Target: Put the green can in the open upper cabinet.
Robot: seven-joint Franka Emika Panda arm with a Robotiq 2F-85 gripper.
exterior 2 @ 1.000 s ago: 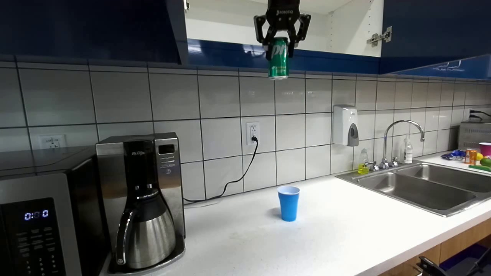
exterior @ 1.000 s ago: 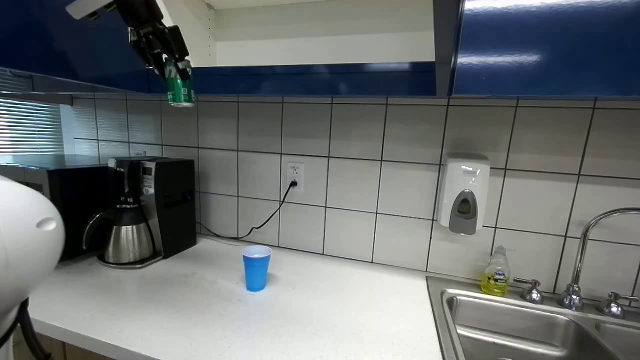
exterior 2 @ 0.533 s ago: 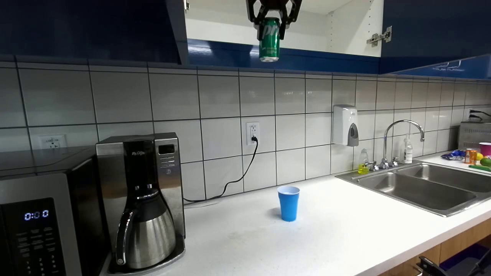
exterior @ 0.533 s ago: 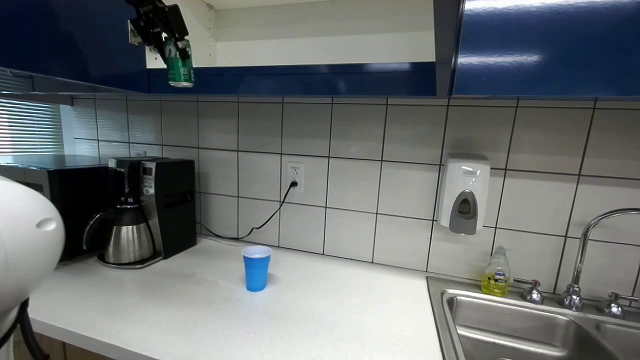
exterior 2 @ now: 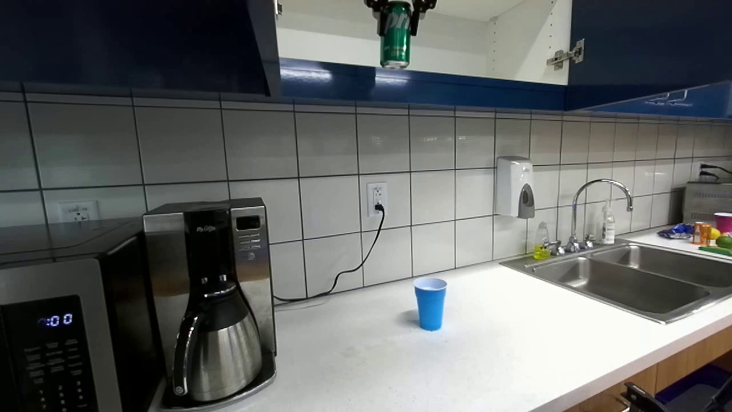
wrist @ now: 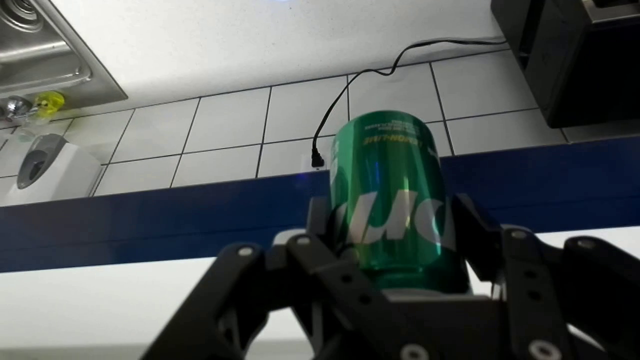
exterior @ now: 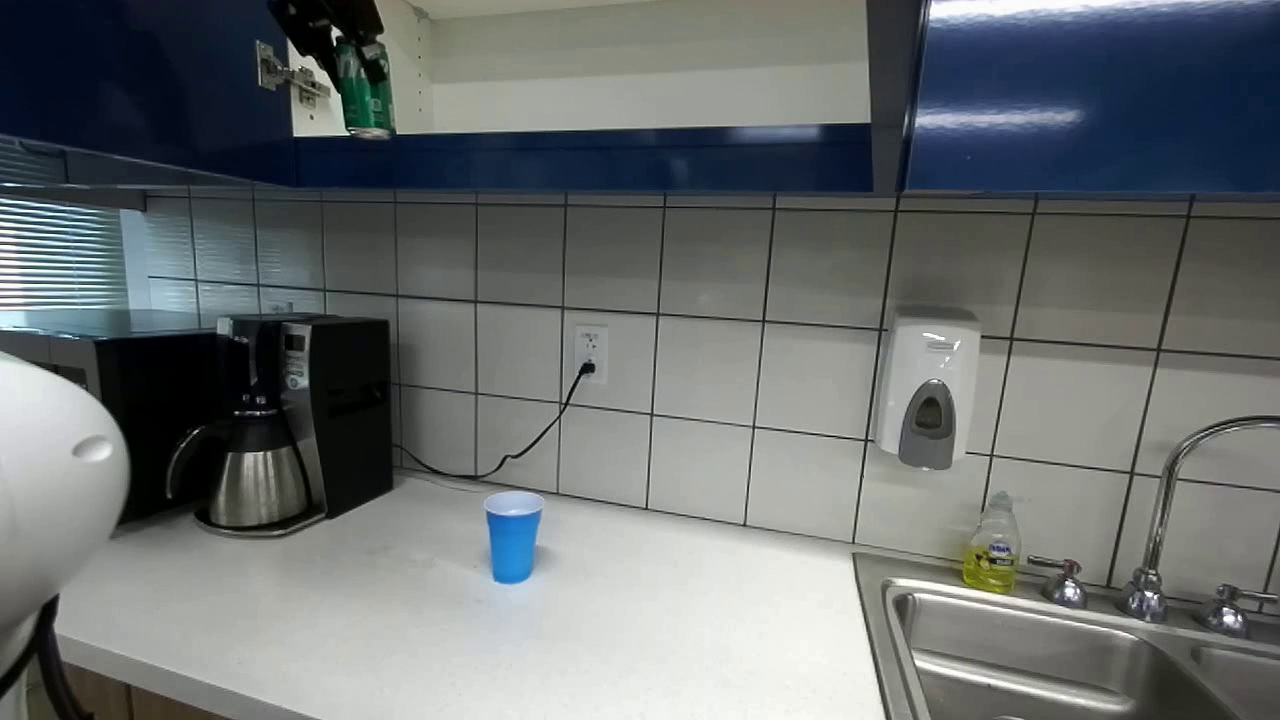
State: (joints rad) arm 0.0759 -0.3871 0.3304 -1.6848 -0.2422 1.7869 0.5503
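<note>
1. We are counting one small green cylindrical metal can (exterior 2: 396, 50), one open upper cabinet (exterior: 650, 90) with a pale cream interior, one tapered blue cup (exterior: 513, 540), one white plastic wall dispenser (exterior: 928, 385), one black-and-steel coffee maker (exterior 2: 210, 252) and one stainless steel sink (exterior: 878, 620) with two basins
2. We are seeing one black two-fingered gripper (exterior 2: 398, 27) hanging at the top of both exterior views, pointing downward; in an exterior view it is slanting a little, and a rounded white arm section (exterior: 55, 500) is filling part of the left edge
3. We are finding the two black fingers (wrist: 477, 240) standing just the can's width apart, one on either side, clasping its upper part between them, while its lower part is projecting past the fingertips
4. We are viewing the can hanging nearly upright before the cabinet's opening, its base showing right at the top of the glossy dark blue lower edge (exterior: 600, 160) in both exterior views; how near the cabinet it is hanging, we are not managing to tell
</note>
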